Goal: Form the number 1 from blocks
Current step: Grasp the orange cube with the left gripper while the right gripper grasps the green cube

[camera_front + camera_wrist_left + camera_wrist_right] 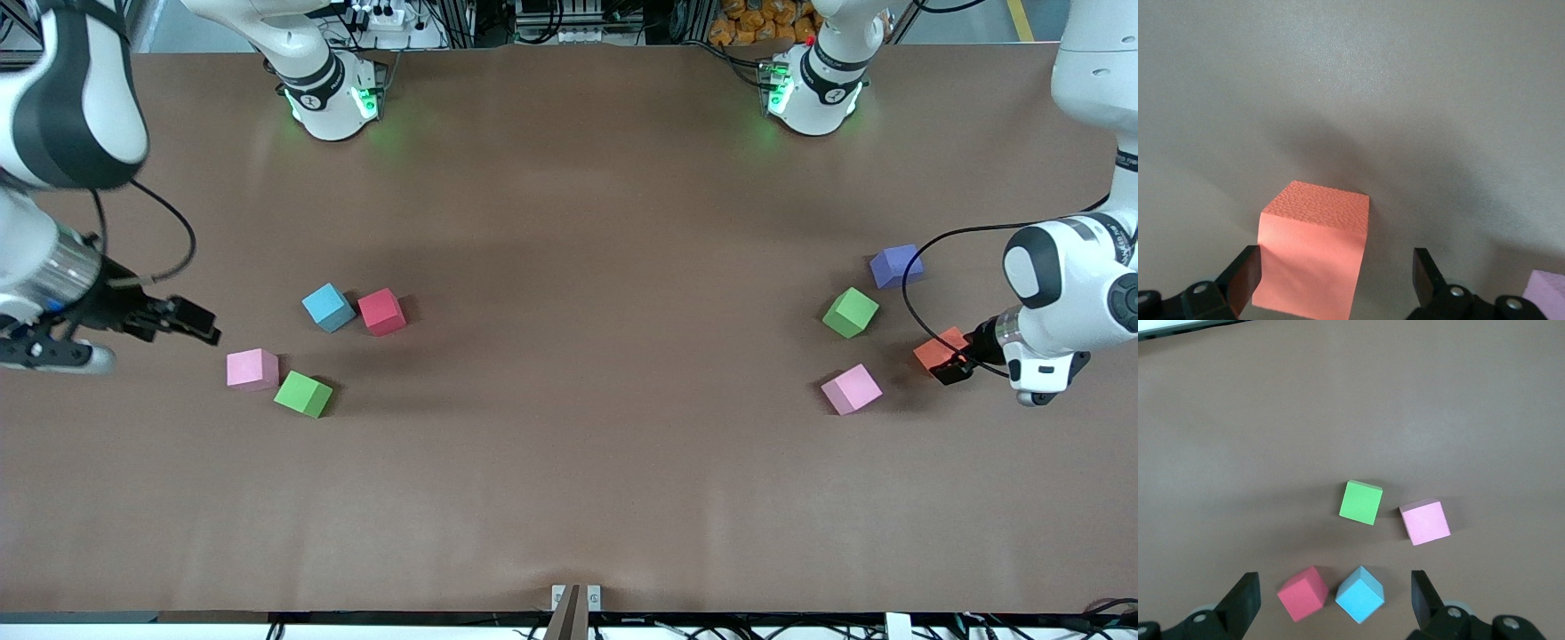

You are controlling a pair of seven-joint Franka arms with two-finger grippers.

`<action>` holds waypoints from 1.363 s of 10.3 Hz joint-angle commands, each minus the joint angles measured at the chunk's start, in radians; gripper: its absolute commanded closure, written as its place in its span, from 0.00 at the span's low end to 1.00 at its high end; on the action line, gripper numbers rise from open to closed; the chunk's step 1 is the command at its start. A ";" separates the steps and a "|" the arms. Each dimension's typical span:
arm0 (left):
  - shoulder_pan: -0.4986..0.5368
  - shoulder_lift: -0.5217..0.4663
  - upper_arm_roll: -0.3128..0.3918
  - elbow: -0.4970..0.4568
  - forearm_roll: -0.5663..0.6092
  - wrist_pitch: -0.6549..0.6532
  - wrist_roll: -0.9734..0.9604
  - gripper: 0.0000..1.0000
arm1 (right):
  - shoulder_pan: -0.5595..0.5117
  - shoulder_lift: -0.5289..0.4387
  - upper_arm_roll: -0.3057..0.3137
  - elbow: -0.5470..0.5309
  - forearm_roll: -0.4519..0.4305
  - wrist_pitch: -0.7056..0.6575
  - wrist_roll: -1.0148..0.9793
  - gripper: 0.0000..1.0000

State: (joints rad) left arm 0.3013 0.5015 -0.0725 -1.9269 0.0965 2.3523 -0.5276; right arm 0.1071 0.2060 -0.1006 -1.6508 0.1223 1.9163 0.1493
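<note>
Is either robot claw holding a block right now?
No, nothing is held. The left claw is open around the orange block, not squeezing it. The right claw hangs open high above the table.

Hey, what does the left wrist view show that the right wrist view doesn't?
Only the left wrist view shows the orange foam cube, between the open left hand's fingers, plus a corner of a pink foam cube. Only the right wrist view shows the green foam cube, another pink foam cube, the red foam cube and the light blue foam cube, with the open right hand above them. Both show the brown table.
</note>
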 commanded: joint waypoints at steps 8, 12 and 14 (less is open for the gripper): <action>0.004 0.023 0.000 -0.015 0.066 0.042 0.012 0.00 | 0.086 0.306 -0.057 0.003 -0.032 0.177 0.228 0.00; 0.005 -0.007 0.003 -0.012 0.072 0.018 0.023 0.00 | 0.091 0.322 -0.056 -0.102 -0.020 0.336 0.230 0.00; 0.004 -0.020 0.003 -0.007 0.072 0.002 0.021 0.00 | 0.089 0.319 -0.056 -0.135 0.038 0.371 0.231 0.00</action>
State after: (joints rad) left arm 0.3047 0.5020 -0.0706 -1.9330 0.1400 2.3727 -0.5047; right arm 0.1876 0.5397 -0.1452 -1.7517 0.1178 2.2635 0.3865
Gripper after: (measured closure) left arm 0.000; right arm 0.000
